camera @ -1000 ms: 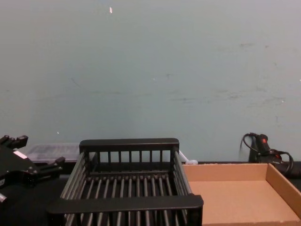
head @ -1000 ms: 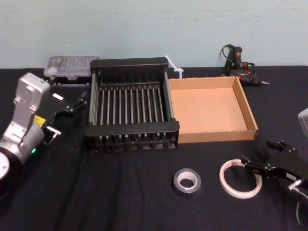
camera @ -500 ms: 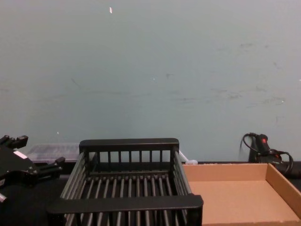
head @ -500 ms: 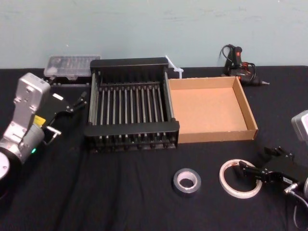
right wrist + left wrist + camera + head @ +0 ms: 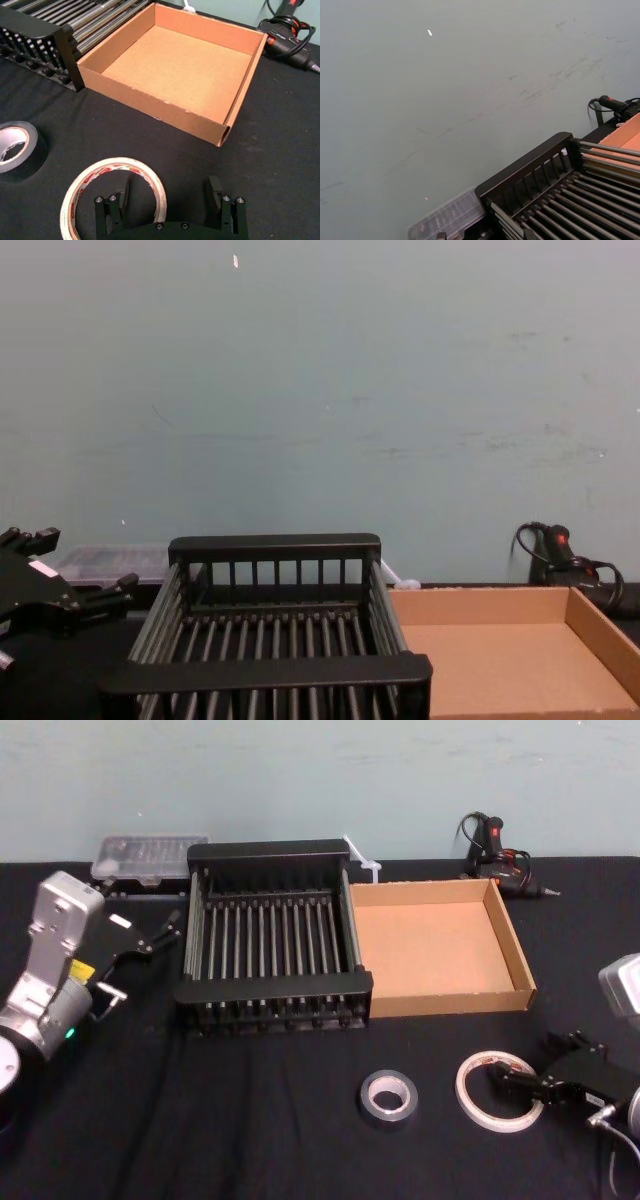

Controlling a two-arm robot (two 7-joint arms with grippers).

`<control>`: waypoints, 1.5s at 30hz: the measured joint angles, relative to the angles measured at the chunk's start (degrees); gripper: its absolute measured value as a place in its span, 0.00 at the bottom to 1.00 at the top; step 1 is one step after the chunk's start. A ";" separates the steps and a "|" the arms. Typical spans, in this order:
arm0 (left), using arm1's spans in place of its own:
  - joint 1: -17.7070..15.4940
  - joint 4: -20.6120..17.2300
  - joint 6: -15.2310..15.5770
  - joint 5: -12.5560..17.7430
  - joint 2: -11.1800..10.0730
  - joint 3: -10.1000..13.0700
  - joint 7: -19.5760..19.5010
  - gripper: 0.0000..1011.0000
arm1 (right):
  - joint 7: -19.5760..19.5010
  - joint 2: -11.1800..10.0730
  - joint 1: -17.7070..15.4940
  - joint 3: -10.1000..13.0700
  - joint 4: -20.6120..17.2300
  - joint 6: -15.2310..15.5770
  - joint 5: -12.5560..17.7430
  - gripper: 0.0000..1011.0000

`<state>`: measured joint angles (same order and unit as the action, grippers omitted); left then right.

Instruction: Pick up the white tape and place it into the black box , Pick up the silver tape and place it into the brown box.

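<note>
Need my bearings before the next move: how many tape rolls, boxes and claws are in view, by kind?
Tape rolls: 2, the white tape and the silver tape.
Boxes: 2, the black box and the brown box, side by side.
Claws: 2, the right claw open astride the white tape's rim, the left claw left of the black box.
Total: 6

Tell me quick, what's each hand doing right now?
Left hand: open, holding nothing.
Right hand: open, straddling the white tape rim, not gripping yet.
</note>
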<state>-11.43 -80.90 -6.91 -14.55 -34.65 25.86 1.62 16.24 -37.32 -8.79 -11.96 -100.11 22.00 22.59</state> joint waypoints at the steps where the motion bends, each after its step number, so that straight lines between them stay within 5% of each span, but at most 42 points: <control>1: 0.00 0.00 0.00 0.00 0.00 0.00 0.00 0.99 | 0.12 0.05 0.00 0.01 0.04 0.02 -0.11 0.99; 45: 0.00 0.00 0.00 0.00 0.00 0.00 0.00 0.99 | 3.05 1.95 0.15 0.64 1.45 0.33 -3.11 0.99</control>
<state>-11.43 -80.90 -6.91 -14.55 -34.65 25.86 1.62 19.29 -35.38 -8.64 -11.32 -98.66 22.33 19.48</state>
